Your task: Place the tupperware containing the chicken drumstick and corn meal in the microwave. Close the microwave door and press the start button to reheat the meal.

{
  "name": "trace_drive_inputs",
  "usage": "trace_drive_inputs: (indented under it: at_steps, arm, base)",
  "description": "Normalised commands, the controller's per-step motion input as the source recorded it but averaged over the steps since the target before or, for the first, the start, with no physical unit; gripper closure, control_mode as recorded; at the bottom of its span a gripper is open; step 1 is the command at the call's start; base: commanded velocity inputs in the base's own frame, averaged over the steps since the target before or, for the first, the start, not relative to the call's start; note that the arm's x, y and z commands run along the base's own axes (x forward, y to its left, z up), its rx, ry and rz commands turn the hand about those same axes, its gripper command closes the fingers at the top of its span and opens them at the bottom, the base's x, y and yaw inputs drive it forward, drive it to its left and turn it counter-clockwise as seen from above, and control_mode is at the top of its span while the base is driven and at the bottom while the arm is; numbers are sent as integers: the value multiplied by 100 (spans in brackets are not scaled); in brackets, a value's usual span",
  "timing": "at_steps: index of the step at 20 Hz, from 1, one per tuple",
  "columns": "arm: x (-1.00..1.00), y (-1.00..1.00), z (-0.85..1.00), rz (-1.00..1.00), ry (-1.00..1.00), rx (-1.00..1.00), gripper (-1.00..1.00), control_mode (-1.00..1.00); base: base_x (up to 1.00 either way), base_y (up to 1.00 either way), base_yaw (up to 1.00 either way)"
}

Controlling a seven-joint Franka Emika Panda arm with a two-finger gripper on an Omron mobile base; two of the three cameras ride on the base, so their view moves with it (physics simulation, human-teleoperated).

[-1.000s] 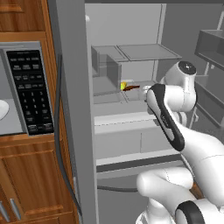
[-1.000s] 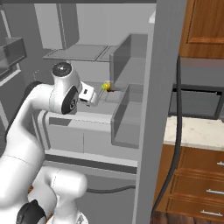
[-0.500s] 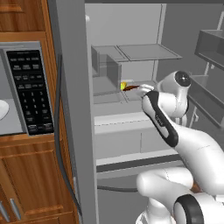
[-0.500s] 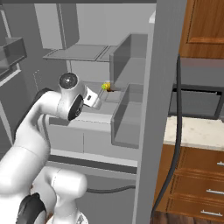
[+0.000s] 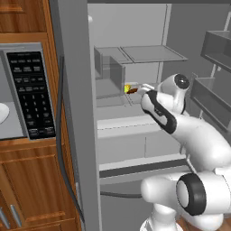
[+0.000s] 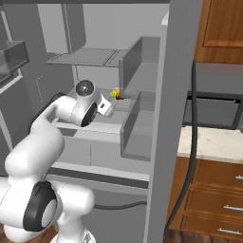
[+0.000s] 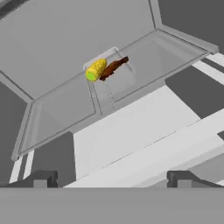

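1. Inside the open fridge, the gripper (image 7: 111,177) hangs with jaws spread wide, empty, well short of the tupperware (image 7: 108,70).
2. The tray sits at the back of a shelf, corn (image 7: 96,70) and drumstick (image 7: 113,68) lying side by side, their long axis running along the back wall.
3. Nothing is done: lifting, loading the microwave (image 5: 22,92), shutting the door and pressing start all remain.
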Motion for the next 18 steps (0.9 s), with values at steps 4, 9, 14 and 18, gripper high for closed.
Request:
trace_drive_inputs:
  at_steps: [4,9,14,18]
  arm:
    - [42,-11,-21,-4,6,1,-100,-100]
    - [49,-6,-17,-4,6,0,-100,-100]
    - [47,-3,-15,-3,1,1,-100,-100]
    - [40,-4,-15,-1,0,3,-100,-100]
  base:
    - [0,0,0]
    - [0,0,0]
    - [0,0,0]
    - [0,0,0]
